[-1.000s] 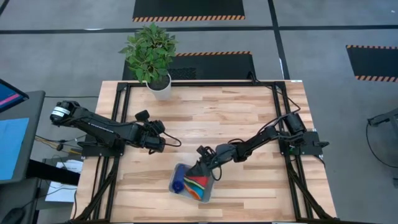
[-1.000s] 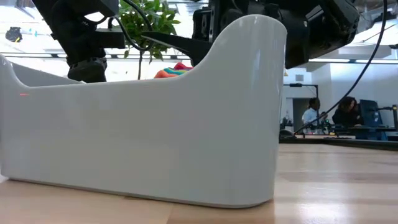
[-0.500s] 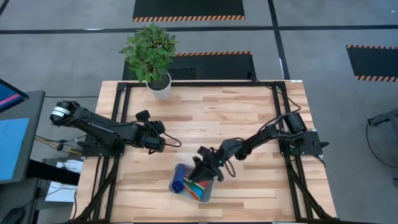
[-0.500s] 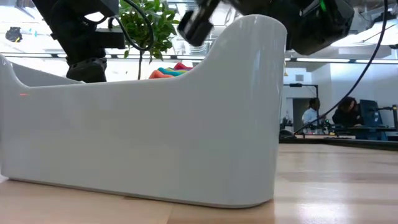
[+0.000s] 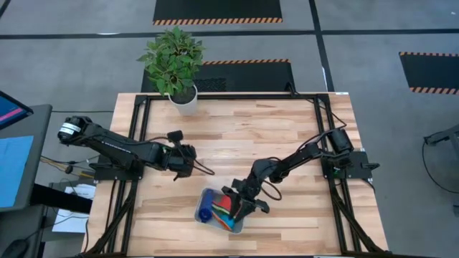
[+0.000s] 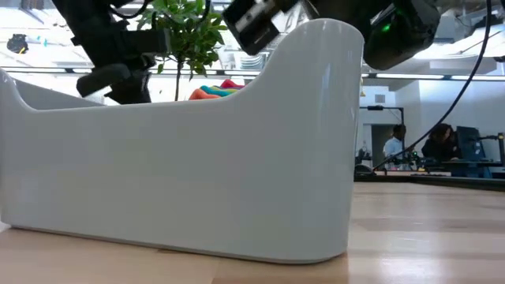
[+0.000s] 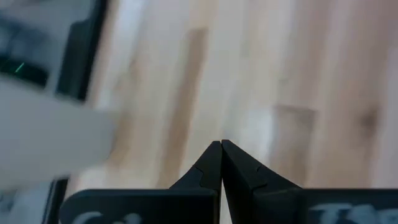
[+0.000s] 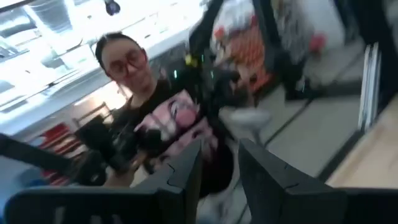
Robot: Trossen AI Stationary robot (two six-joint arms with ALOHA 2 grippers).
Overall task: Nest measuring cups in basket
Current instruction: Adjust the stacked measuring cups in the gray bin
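Wooden table (image 5: 244, 129), cups (image 5: 224, 206) in basket (image 5: 204, 198)

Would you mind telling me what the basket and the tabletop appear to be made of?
The basket looks like moulded plastic, pale grey-blue with a smooth, slightly glossy finish: its wall is seamless, its corners rounded, and it carries soft reflections. The tabletop looks like light wood, probably butcher-block style: parallel strips with visible grain and a faint sheen.
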